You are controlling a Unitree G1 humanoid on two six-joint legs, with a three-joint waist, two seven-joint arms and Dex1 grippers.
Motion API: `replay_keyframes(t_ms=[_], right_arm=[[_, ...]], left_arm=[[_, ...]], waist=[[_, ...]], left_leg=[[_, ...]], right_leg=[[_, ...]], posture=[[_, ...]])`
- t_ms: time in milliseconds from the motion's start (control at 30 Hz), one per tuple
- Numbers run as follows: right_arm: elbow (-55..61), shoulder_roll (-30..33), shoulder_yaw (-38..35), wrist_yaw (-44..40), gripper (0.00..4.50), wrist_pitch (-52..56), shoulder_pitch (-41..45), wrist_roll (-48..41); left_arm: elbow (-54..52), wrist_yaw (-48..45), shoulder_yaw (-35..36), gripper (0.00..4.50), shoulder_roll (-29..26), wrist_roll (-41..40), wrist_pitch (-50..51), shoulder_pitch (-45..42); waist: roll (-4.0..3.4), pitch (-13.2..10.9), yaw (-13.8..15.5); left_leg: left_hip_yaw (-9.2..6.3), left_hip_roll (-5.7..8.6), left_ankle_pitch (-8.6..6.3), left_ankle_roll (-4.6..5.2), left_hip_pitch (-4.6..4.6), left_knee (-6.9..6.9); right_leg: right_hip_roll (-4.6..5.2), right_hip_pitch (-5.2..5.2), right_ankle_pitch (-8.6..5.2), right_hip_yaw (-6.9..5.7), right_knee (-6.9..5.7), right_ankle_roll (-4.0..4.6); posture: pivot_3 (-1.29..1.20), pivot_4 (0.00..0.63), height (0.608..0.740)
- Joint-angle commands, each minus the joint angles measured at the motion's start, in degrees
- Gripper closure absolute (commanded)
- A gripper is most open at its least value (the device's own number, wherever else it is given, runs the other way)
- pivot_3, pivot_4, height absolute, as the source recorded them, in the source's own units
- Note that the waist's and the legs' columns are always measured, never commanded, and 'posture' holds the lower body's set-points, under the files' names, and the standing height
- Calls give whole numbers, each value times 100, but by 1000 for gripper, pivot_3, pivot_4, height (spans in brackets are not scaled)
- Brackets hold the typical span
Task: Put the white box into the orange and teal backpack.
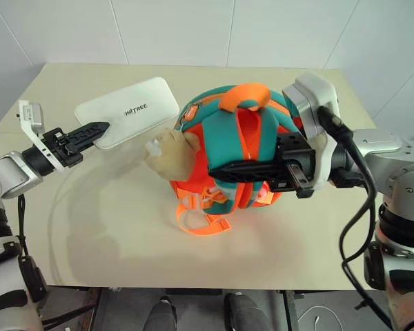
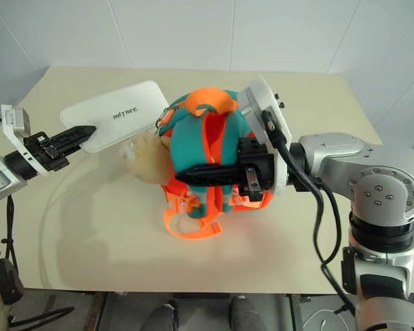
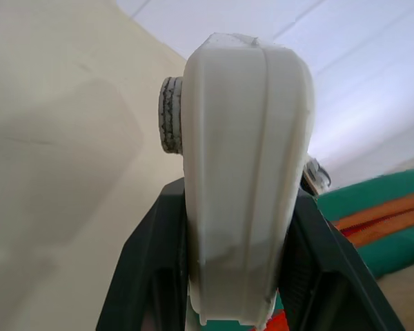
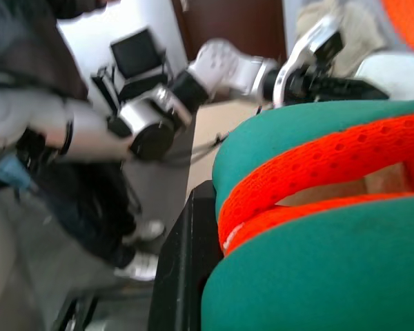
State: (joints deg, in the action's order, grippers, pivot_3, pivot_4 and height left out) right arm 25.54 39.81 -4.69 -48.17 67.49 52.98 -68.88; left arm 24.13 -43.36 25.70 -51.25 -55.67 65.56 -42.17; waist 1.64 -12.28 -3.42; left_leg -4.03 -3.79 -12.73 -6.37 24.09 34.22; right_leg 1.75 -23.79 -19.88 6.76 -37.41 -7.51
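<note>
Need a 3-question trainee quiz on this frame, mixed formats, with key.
1. True or false: the white box is already inside the orange and teal backpack.
2. Which gripper holds the white box?
A. left gripper
B. right gripper
C. neither
3. Fill in: the right gripper's fingers are closed on the backpack's teal and orange ____.

Key:
1. False. The box is outside the backpack, held up beside it over the table.
2. A. The left wrist view shows the box end between the two black fingers.
3. Strap. The right wrist view shows the padded strap against a finger.
</note>
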Motion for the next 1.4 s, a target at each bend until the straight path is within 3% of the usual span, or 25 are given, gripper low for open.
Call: replay_keyframes(t_ms=[33,233,400,667,1100,1400], right_arm=[[21,260,-88,-489,4500,-311,-17,89],[-144,480,13,-970,4500,-751,-432,613],[-164,514,78,-1107,4500,-912,-675,809],[-243,556,97,-1296,4500,-1049,-882,976],[-451,518,209,-1606,4500,-1256,-915,1366],[-496,441,319,-1617,4500,-1326,-895,1514]], left_arm=[[-389,-919,57,3229,-343,100,-427,190],[-647,-2447,280,3229,-542,193,-1441,639],[-649,-2777,737,3229,-563,-27,-1608,669],[-1125,-3215,729,3229,-634,-100,-1477,1005],[-1371,-3935,-283,3229,-1054,665,-1814,1222],[-1104,-4156,-1522,3229,-1382,1892,-2660,306]], waist=[[0,0,1],[1,0,23],[2,0,23],[2,0,23],[2,0,23],[2,0,37]], left_leg=[[0,-2,-1,2,0,0],[1,-2,-2,4,0,2],[0,-2,-4,9,0,18],[0,-3,-5,11,0,36],[-1,-3,-7,15,-1,56],[-1,-2,-8,17,-1,66]], right_leg=[[-1,0,-1,-1,-1,2],[-1,0,-3,-3,1,5],[-1,4,-3,-4,-7,5],[-1,6,-3,-4,-22,4],[-2,11,-1,-4,-31,2],[-5,15,-1,-3,-33,1]], posture=[[0,150,740],[0,150,740],[0,150,740],[0,150,740],[0,150,740],[0,150,740]])
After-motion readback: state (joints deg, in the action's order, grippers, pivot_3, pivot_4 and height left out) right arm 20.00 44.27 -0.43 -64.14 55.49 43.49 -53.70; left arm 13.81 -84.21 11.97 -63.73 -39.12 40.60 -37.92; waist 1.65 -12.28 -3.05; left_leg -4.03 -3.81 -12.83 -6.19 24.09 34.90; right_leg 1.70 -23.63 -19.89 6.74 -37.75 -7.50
